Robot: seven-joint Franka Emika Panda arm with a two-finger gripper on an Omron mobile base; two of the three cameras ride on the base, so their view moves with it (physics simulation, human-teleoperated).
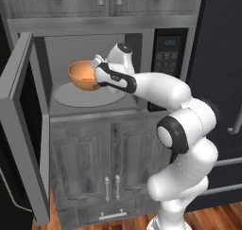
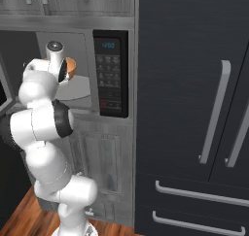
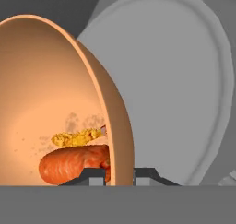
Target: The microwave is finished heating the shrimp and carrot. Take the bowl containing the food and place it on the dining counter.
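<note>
The microwave [image 1: 101,68] door [image 1: 26,125] hangs open at the left; inside, the bowl [image 1: 84,75] sits just above the grey turntable [image 1: 87,95], whether touching it I cannot tell. The gripper [image 3: 119,174] is clamped on the bowl's right rim, one finger inside and one outside; in the hand view the carrot [image 3: 69,163] and a yellowish piece [image 3: 76,137] lie within; the keypad [image 1: 168,58] is at the right.

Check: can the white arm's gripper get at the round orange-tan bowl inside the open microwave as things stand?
Yes, it looks that way. The microwave door is swung wide, and the gripper is already shut on the round orange-tan bowl, one finger inside the rim and one outside, above the pale grey turntable plate.
</note>
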